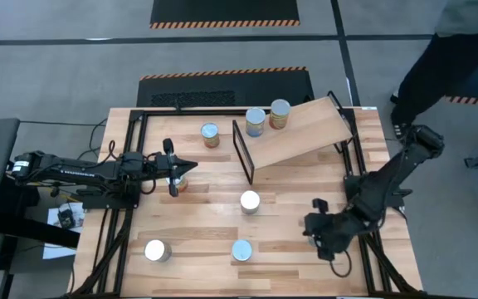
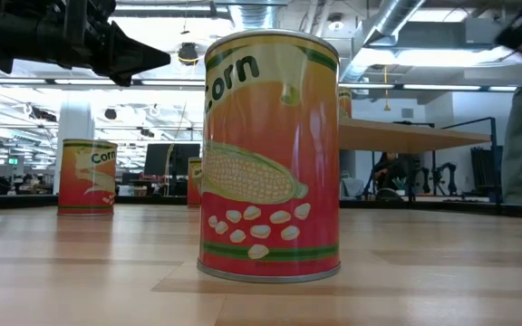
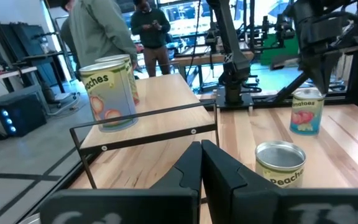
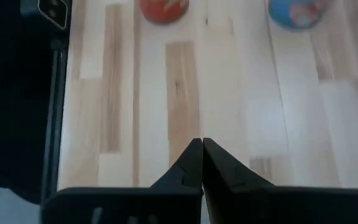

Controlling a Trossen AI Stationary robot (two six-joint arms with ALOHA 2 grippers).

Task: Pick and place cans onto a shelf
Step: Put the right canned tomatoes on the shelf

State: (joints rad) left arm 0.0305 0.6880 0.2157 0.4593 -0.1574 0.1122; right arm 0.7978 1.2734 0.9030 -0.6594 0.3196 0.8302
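The shelf [image 1: 301, 129] is a tilted light-wood board with a black end frame [image 1: 243, 154]. Two cans [image 1: 256, 122] [image 1: 280, 114] stand on it, and they also show in the left wrist view [image 3: 107, 96]. Another can [image 1: 211, 134] stands on the table by the shelf's left end. My left gripper [image 1: 185, 169] is shut and empty, raised above a can [image 1: 179, 184]. It points toward the table's right edge. More cans stand at mid-table [image 1: 250, 201] and near the front edge [image 1: 241, 250] [image 1: 157, 250]. My right gripper [image 1: 318, 228] is shut and empty above the right front of the table [image 4: 202, 146].
A tomatoes can [image 3: 307, 112] stands under my right arm; the high view hides it. A large corn can [image 2: 273, 154] fills the low view. People stand beyond the table's far right corner [image 1: 446, 58]. Bare wood lies between the front cans and my right gripper.
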